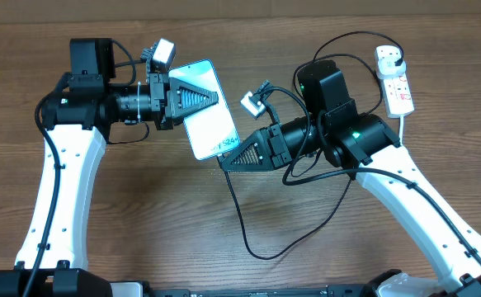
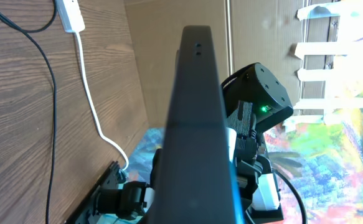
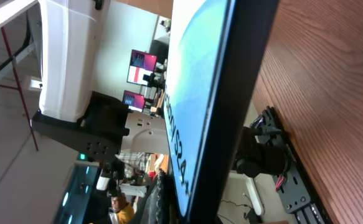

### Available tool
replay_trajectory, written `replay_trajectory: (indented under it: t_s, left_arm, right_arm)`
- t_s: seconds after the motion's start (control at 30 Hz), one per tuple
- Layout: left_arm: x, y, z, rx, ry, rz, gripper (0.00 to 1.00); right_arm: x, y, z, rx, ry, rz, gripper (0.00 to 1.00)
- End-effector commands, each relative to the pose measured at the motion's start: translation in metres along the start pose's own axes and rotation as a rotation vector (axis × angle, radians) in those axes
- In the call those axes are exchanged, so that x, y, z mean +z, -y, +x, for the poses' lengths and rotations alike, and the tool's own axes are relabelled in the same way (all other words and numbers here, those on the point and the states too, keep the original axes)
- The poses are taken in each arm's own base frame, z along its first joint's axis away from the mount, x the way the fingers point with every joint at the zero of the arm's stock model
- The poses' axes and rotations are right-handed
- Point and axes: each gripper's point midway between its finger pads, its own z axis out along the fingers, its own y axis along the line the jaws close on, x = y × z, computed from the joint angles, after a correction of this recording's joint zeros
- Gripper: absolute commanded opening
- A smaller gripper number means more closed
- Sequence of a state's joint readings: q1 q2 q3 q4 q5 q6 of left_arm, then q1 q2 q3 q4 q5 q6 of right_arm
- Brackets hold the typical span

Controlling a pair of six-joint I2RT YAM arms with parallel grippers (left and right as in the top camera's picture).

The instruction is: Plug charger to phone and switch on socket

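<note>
1. Overhead: our left gripper (image 1: 215, 97) pinches the slim blue-screened phone (image 1: 209, 124); our right gripper (image 1: 223, 162), clamped on the thin black charger cable (image 1: 242, 227), meets its lower edge.
2. Left wrist: phone edge-on, white oblong power strip (image 2: 71, 15) beyond.
3. Right wrist: we see its screen.

A bare wooden table (image 1: 157, 231) backed by a cardboard wall (image 2: 169, 62).

- bench (image 1: 141, 239): brown wood-grain top, with a cardboard wall along its far edge.
- socket (image 1: 394, 81): white oblong strip lying flat near the far right corner, reddish marks on its face.
- white cord (image 1: 401, 124): thick, trailing from the socket's near end.
- charger (image 1: 238, 216): thin black cable lying in a loose loop at mid-bench.
</note>
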State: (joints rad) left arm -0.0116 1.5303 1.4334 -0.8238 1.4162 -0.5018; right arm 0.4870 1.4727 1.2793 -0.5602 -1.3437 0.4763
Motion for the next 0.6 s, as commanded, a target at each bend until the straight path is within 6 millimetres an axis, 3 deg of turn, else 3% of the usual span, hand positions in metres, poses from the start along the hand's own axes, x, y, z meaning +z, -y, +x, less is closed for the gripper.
replay_trajectory:
  t_s: [0.0, 0.17, 0.57]
  left_arm:
    - [0.005, 0.016, 0.012, 0.028, -0.058, 0.071, 0.04]
    - [0.006, 0.016, 0.012, 0.028, -0.060, 0.073, 0.04]
    - [0.006, 0.016, 0.012, 0.028, -0.060, 0.073, 0.04]
  right_arm:
    - [-0.005, -0.003, -0.016, -0.051, 0.054, 0.043, 0.04]
    - [-0.004, 0.004, -0.020, -0.030, 0.055, 0.047, 0.04]
    - [-0.004, -0.002, -0.029, -0.049, 0.076, 0.034, 0.04]
